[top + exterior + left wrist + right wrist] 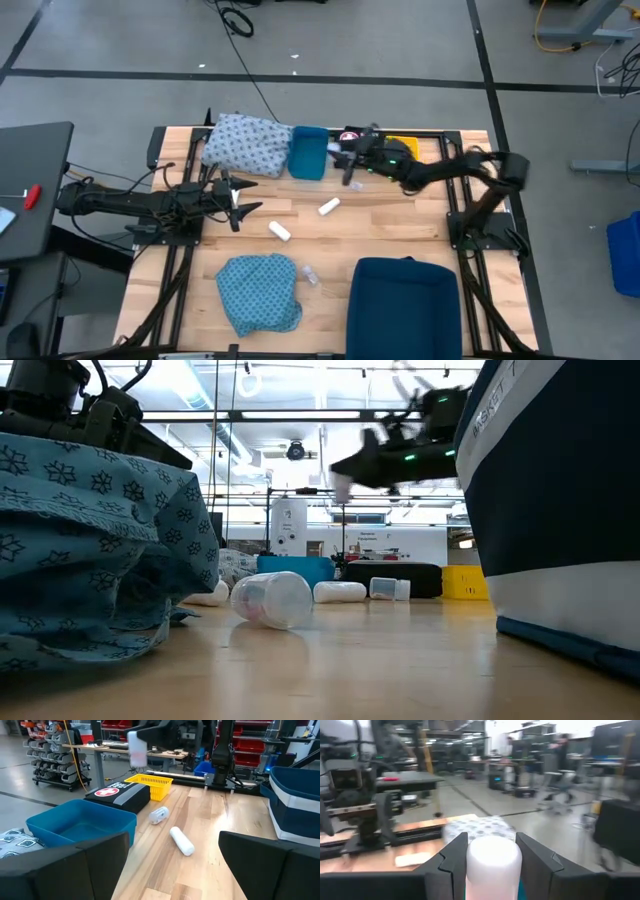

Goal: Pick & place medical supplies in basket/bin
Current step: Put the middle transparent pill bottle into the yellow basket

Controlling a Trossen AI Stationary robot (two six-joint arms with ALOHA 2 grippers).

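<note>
Your right gripper is hovering above the far middle of the tabletop, just right of the small blue bin, and its jaws are clamping a small whitish vial, which is standing upright between the two fingers in the right wrist view. Your left gripper is waiting over the left side of the tabletop with its jaws standing apart and holding nothing. Two white rolls are lying loose at the middle of the tabletop: one farther and to the right, one nearer and to the left. A tiny pale vial is resting near the teal cloth, which is bunched at the near left. The whitish-blue cloth is lying at the far left, touching the small blue bin. You are also seeing a black box with a red-and-white cross and a yellow basket at the far edge, and a large dark blue bin at the near right.
</note>
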